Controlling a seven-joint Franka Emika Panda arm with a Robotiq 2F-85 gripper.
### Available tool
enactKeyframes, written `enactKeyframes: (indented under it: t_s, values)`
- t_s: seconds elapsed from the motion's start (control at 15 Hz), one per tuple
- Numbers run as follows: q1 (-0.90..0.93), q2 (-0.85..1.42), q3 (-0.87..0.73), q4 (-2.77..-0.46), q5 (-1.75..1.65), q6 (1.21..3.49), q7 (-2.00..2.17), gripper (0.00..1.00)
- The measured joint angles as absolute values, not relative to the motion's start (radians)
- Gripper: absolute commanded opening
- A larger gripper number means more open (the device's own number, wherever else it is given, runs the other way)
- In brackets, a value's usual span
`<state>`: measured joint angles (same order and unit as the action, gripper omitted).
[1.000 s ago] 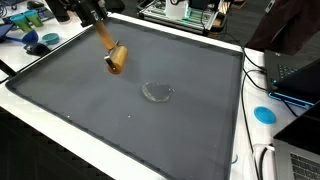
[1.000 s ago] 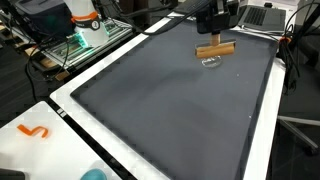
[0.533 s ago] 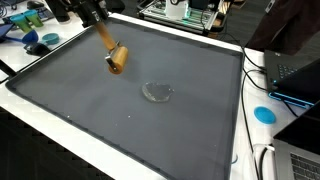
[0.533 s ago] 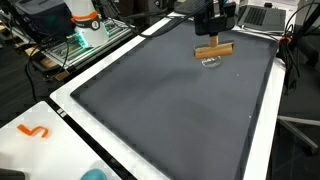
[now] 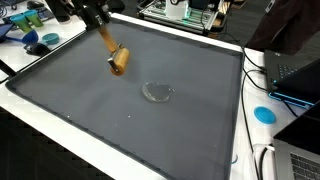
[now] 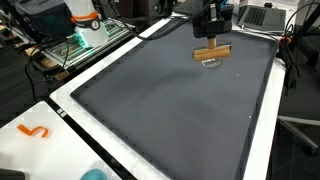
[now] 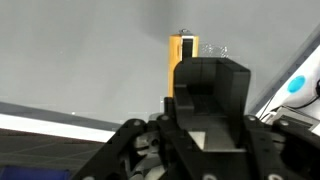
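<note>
- Over the far corner of the grey mat (image 5: 150, 130): the gripper (image 5: 98, 22) is clamped on the thin handle of a wooden tool (image 5: 118, 62), whose cylindrical head hangs lowest. The grip shows only in the exterior views; the wrist view is partly blocked by the gripper's own body.
- Change over the last second: small. The tool head has drifted slightly down and toward the clear patch (image 5: 157, 91) lying on the mat. Nothing else has moved.
- Reading: the head now sits just beside the patch in an exterior view (image 6: 211, 52) and looks lifted off the mat, though contact cannot be ruled out. The wrist view shows tool and patch side by side.
- Edges: the mat's raised rim and the white table border (image 6: 70, 95) lie close behind the arm.
- Clutter off the mat: a blue disc (image 5: 264, 114), a laptop (image 5: 295, 75) and cables, all well apart.
- Open room: bare mat stretches widely toward both exterior cameras.
</note>
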<state>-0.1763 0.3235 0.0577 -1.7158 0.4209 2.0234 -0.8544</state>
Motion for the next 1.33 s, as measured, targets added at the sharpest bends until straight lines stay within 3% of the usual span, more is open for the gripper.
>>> enactKeyframes:
  t_s: [1.33]
  values:
    - [-0.12, 0.279, 0.068, -1.776, 0.412, 2.078, -0.884, 0.23]
